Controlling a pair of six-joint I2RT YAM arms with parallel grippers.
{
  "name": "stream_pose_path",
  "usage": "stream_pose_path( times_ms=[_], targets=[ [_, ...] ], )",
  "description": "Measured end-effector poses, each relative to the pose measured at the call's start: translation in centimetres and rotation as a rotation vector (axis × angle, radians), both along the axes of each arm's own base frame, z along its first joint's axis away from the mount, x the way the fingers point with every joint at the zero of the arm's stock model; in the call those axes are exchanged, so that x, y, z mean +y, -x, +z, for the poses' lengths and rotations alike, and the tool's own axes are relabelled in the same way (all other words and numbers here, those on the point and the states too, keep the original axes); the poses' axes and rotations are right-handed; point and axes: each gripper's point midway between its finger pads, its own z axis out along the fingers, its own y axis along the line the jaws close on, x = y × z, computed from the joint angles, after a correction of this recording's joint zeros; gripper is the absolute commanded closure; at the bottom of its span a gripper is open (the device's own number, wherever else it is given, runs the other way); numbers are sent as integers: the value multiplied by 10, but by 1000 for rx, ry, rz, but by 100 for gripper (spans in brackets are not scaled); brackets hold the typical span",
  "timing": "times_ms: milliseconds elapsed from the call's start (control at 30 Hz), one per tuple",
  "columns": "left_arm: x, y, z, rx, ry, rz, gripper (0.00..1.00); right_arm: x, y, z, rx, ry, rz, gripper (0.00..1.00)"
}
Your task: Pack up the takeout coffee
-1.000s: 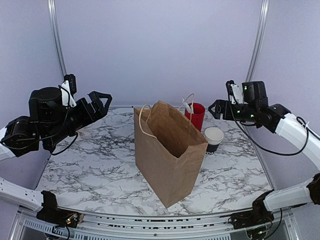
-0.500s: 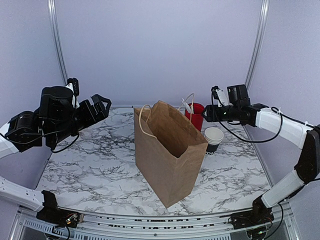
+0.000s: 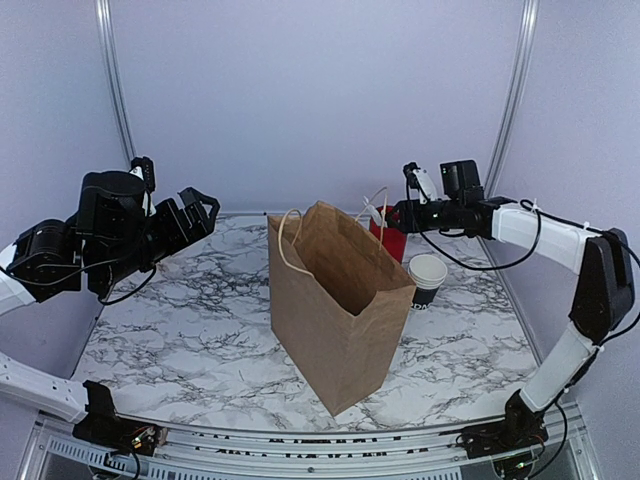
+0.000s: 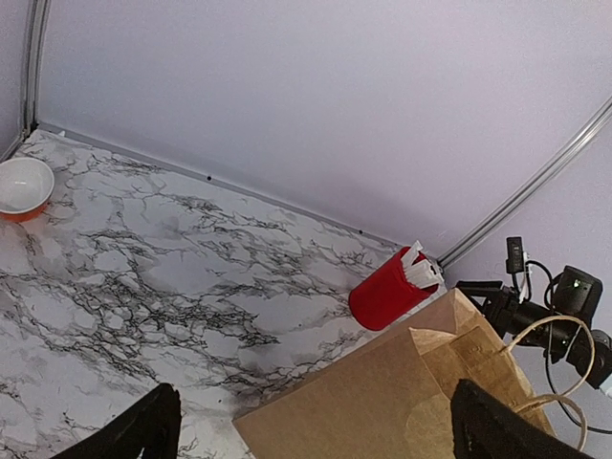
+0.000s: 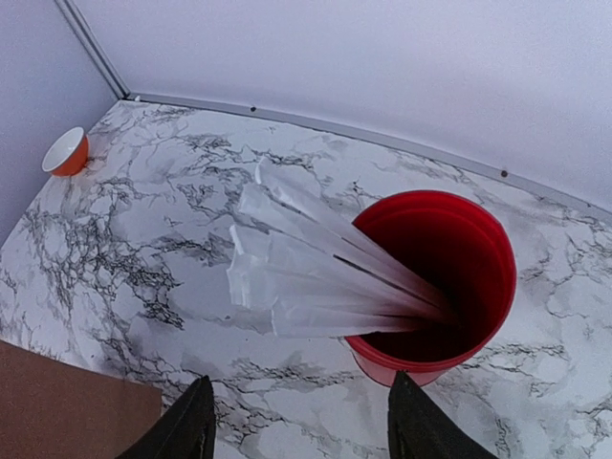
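Looking down from above, the right gripper (image 3: 392, 215) hangs over the red cup (image 3: 398, 240), behind the paper bag (image 3: 340, 310); the left gripper (image 3: 200, 212) is well apart. Left wrist: jaws spread, takeout coffee nowhere visible. Right wrist: jaws spread over the utensils (image 5: 306, 277); coffee unseen, still on the table beside the bag.

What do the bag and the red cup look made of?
Bag: brown kraft paper, matte, with sharp folds and creased sides. Red cup: probably plastic, going by its smooth, slightly glossy wall and thin rolled rim, though coated paper is possible.
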Motion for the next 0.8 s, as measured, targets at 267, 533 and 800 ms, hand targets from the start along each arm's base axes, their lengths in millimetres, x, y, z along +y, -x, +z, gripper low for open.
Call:
stream_pose_path(
  times_ms=[267,533,800],
  targets=[
    [1,0,-2,4,-8,2,1,7,-22,-17,21,8,-6,54],
    [2,0,-1,1,-12,6,1,6,-45,-14,-5,22,-52,62],
    [4,0,0,-1,-12,11,1,6,-58,-10,-31,46,-95,68]
  ],
)
